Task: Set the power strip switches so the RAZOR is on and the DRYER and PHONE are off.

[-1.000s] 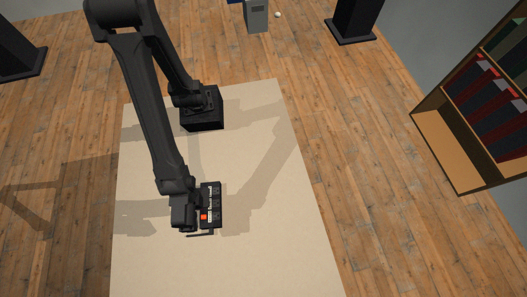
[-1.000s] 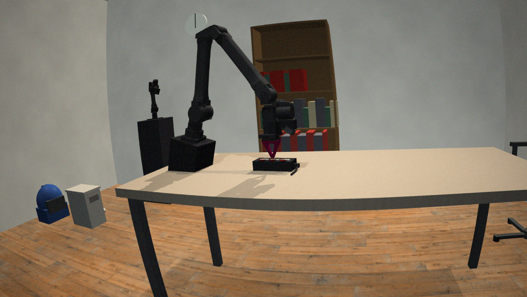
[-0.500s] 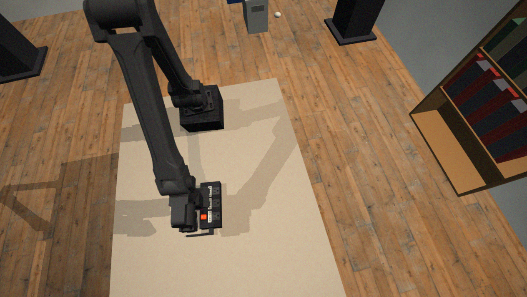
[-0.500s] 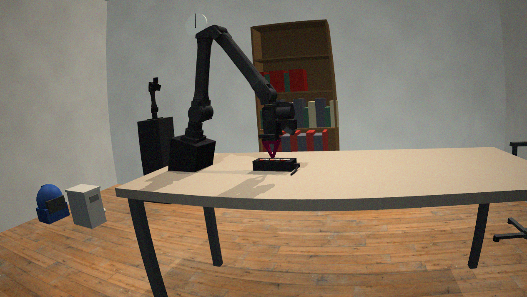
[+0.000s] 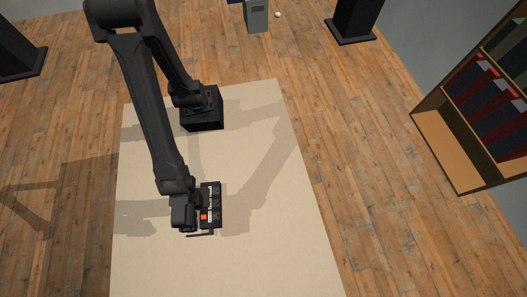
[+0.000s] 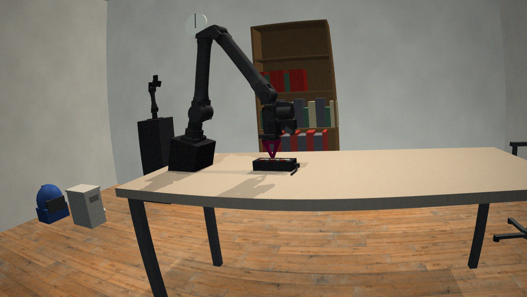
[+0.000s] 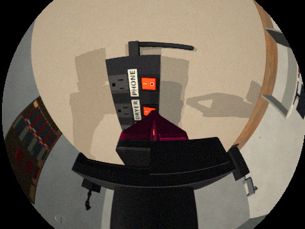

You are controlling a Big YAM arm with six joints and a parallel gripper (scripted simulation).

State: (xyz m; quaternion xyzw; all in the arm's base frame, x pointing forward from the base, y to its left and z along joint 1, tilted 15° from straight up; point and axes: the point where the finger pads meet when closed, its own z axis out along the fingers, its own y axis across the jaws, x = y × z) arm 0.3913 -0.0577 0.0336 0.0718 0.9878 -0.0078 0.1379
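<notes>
The black power strip (image 5: 210, 203) lies flat on the beige table, right way up; it also shows in the side view (image 6: 274, 164) and the wrist view (image 7: 134, 92). Its PHONE switch (image 7: 148, 85) glows orange at the cable end. The DRYER switch (image 7: 148, 110) beside it also shows orange, partly covered by my fingers. The RAZOR switch is hidden under my gripper. My gripper (image 7: 153, 113) is shut with nothing in it, its maroon fingertips pointing down onto the strip at the DRYER switch; it also shows in the side view (image 6: 272, 154).
The arm's black base block (image 5: 201, 109) stands at the back of the table. The strip's short cable (image 5: 199, 232) juts out at its near end. A bookshelf (image 6: 294, 86) stands behind the table. A grey box (image 6: 86, 205) and a blue object (image 6: 49, 203) are on the floor.
</notes>
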